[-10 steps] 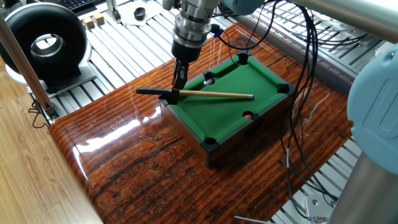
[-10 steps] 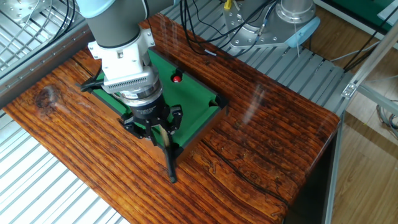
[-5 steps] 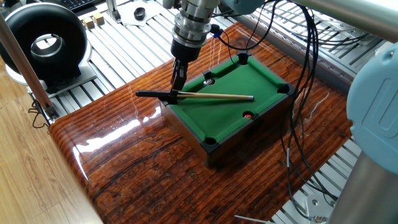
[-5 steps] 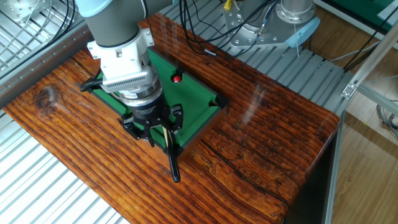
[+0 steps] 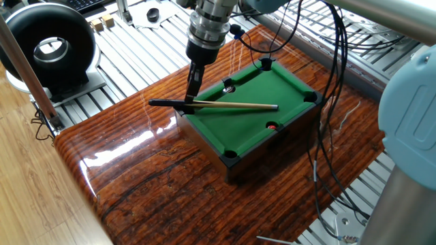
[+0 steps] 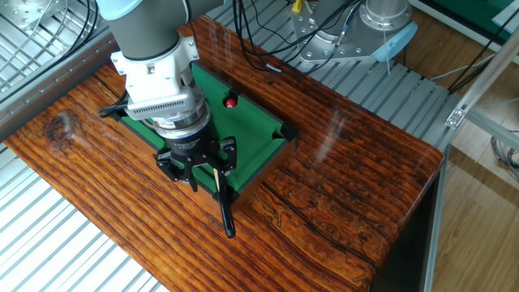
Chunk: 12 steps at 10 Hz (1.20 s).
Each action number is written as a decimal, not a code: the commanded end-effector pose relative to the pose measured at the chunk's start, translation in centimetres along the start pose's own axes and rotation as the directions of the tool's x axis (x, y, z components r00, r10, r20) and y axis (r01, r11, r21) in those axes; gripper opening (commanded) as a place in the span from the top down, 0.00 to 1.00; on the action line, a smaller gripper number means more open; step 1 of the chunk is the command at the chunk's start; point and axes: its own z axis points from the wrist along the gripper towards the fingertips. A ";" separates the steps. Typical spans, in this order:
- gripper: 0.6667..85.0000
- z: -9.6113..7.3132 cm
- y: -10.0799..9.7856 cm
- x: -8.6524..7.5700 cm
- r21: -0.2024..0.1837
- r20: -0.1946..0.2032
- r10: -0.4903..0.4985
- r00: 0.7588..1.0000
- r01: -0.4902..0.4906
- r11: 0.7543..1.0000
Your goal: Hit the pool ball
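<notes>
A miniature pool table [image 5: 253, 121] with green felt stands on the wooden table; it also shows in the other fixed view [image 6: 253, 123]. The tiny red pool ball [image 5: 272, 126] lies by a side pocket at the near rail, and it shows near the far rail in the other fixed view [image 6: 231, 102]. A cue stick [image 5: 231, 105] with a black handle lies across the short rail, its tip on the felt close to the ball. My gripper [image 5: 191, 96] points down over the cue at that rail, its fingers fairly wide open.
A black ring-shaped device [image 5: 48, 47] stands at the back left. Cables [image 5: 327, 61] hang beside the pool table's far side. A metal base with wiring [image 6: 357, 36] stands behind the table. The wooden top [image 5: 150, 170] ends at metal slats.
My gripper has shifted slightly up and to the left. The cue has barely moved. The red ball has not moved.
</notes>
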 end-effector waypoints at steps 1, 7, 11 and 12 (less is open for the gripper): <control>0.37 -0.2 -0.3 -0.3 0.005 0.009 0.028 1.000 -0.029 1.000; 0.36 -0.3 -2.3 1.1 0.087 -0.045 0.267 0.963 -0.262 0.961; 0.35 -2.6 -2.7 0.6 0.100 -0.045 0.388 0.921 -0.382 0.919; 0.35 -3.3 -2.7 0.3 0.102 -0.044 0.409 0.911 -0.403 0.909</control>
